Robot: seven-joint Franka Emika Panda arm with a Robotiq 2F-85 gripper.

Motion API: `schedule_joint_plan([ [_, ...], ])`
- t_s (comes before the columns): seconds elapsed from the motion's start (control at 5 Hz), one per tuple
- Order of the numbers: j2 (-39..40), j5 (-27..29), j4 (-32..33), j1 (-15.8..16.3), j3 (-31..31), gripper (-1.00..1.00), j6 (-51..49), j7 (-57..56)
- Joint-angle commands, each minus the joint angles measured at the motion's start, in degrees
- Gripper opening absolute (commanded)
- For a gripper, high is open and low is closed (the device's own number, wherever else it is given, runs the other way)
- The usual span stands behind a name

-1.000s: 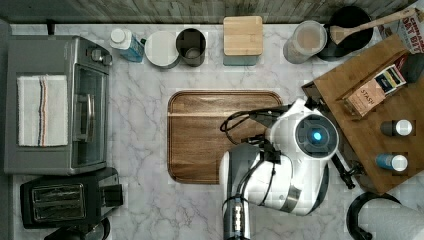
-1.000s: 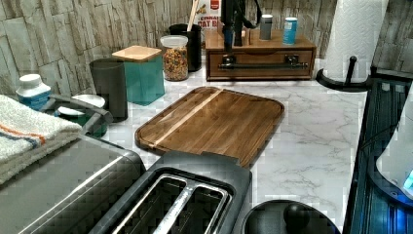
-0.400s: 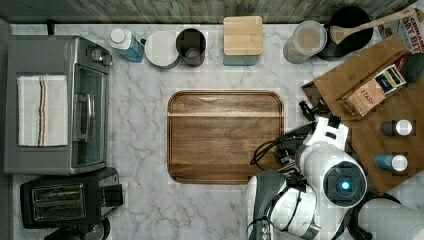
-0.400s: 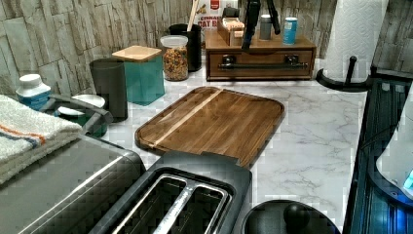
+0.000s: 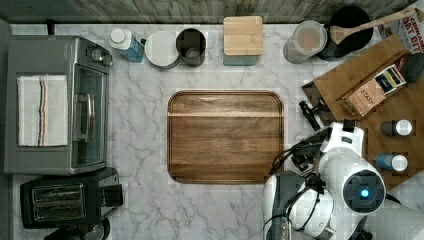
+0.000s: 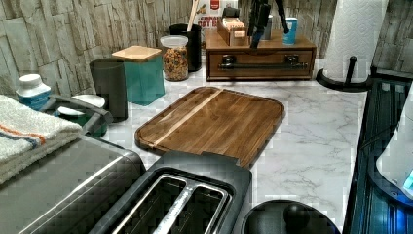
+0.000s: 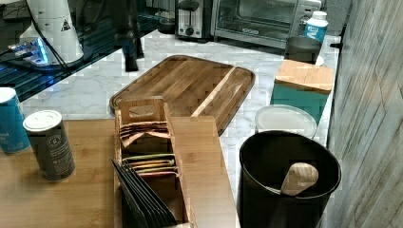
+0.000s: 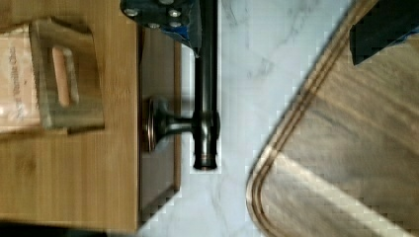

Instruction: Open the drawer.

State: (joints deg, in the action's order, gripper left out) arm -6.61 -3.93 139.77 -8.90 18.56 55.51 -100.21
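Observation:
The drawer [image 6: 260,64] is the wide brown front of the wooden cabinet at the back of the left view, and it looks shut there. Its long black bar handle [image 6: 260,66] runs across it; the wrist view shows one end of the handle [image 8: 205,98] on its post. My gripper [image 8: 276,19] is open and hangs over the handle. One finger [image 8: 168,15] sits over the drawer's edge beside the bar, the other finger [image 8: 385,24] out over the tray. In the left view the gripper [image 6: 267,24] hovers just above the cabinet's front.
A flat wooden tray [image 5: 225,136] lies mid-counter, close to the cabinet. A tea box [image 6: 233,29] and shakers [image 5: 395,127] stand on the cabinet top. A toaster oven [image 5: 55,102] and toaster [image 5: 65,197] occupy the top view's left; a paper towel roll [image 6: 353,39] stands beside the cabinet.
The arm has swung toward the top view's right and lower edge, off the tray and over to the cabinet's front. In the left view the gripper shifted right above the drawer.

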Motion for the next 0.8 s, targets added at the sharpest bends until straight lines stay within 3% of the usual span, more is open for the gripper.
schedule_joint_plan([
  [0.2,4.8,2.9,-2.1,-2.4,3.1,1.0,-0.1,-4.5],
  [0.8,9.1,12.1,-6.2,-4.2,3.2,1.0,1.8,-13.9],
])
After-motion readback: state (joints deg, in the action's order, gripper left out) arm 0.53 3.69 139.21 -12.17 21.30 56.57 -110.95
